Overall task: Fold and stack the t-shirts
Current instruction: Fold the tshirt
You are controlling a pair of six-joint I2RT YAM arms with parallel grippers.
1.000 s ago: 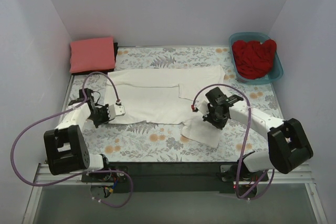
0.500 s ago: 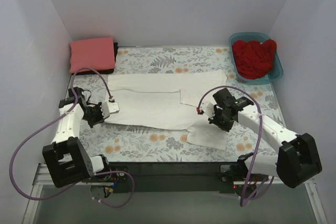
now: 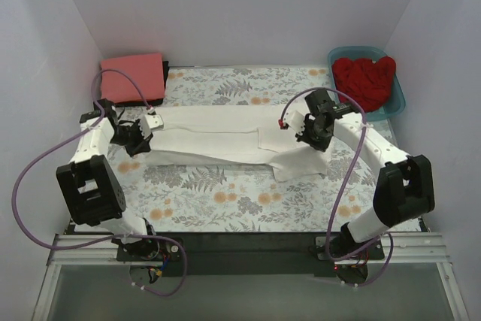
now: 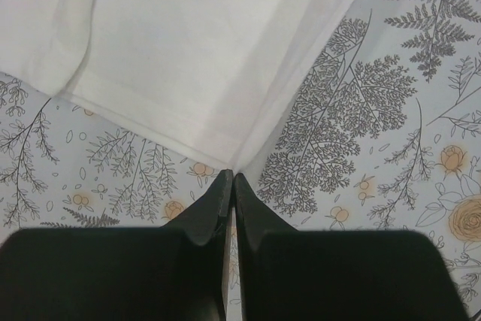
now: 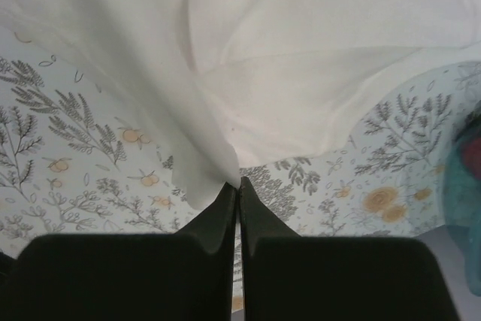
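The white t-shirt [image 3: 225, 140] lies stretched across the middle of the table, folded lengthwise into a long band. My left gripper [image 3: 137, 130] is shut on its left corner [image 4: 225, 157]. My right gripper [image 3: 314, 134] is shut on its right edge [image 5: 218, 148] and holds that part lifted, with a flap [image 3: 297, 165] hanging down. The coral-pink t-shirt [image 3: 133, 78] lies folded at the back left corner. The bright red t-shirt [image 3: 364, 83] is bundled in the teal tub [image 3: 396, 96] at the back right.
The floral table cloth [image 3: 225, 201] covers the table. White walls close in the back and both sides. Purple cables loop off both arms.
Both grippers have moved away from the near edge toward the back, carrying the near edge of the white t-shirt over itself. The shirt is now a narrower band.
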